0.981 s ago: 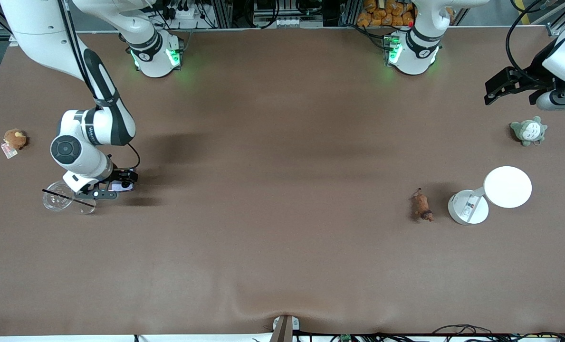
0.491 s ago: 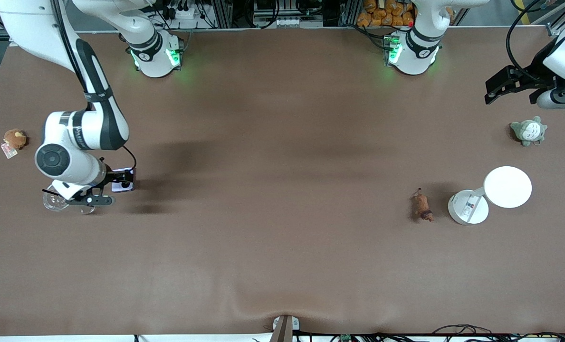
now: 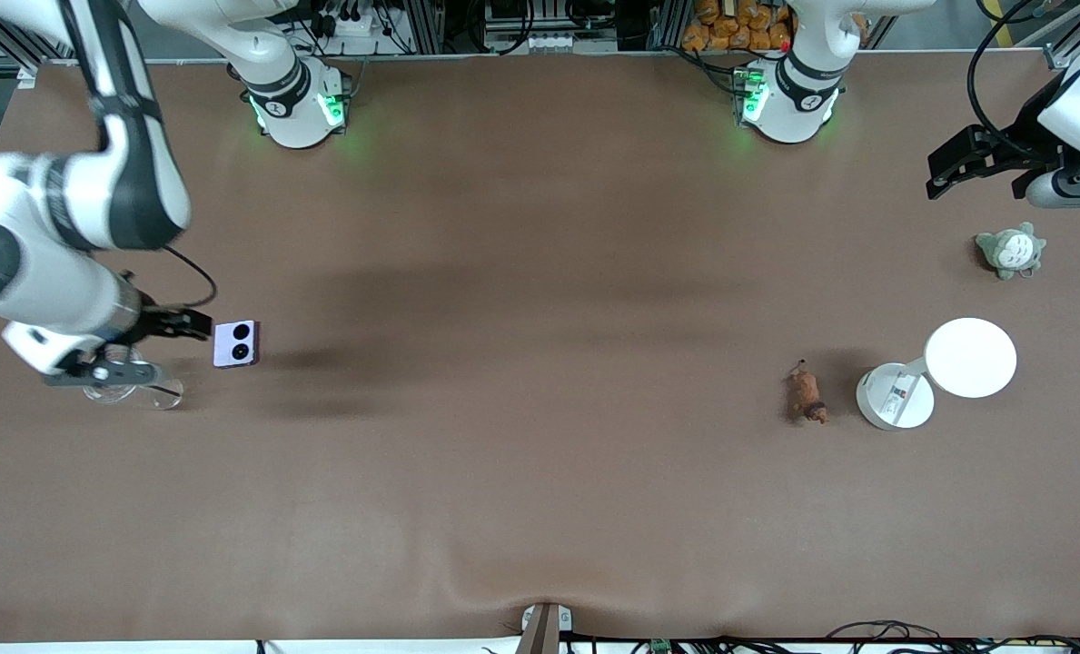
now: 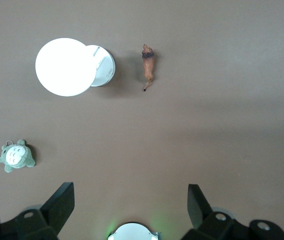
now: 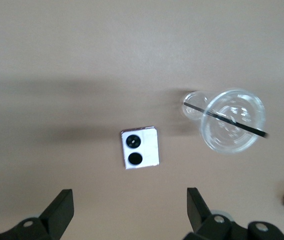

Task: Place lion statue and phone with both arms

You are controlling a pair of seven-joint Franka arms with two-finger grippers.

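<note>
At the frame's left edge, the right tool (image 3: 140, 350) hangs with fingers apart over a clear cup (image 3: 108, 386); the phone (image 3: 235, 343) lies on the bench (image 3: 540, 272) beside it. Lower right lies the lion statue (image 3: 808, 392). Upper right, the left tool (image 3: 971, 173) waits, fingers apart.

1. At the right arm's end of the table you have a clear plastic cup (image 3: 111, 391) standing on the brown table (image 3: 540, 454), with a thin black straw (image 5: 226, 121) across its mouth.
2. That cup has a smaller clear base (image 3: 166, 396).
3. Toward the left arm's end you have a white lamp (image 3: 970, 357), its round head overlapping its round base.
4. Farther from the front camera than the lamp sits a grey-green plush (image 3: 1009, 250).
</note>
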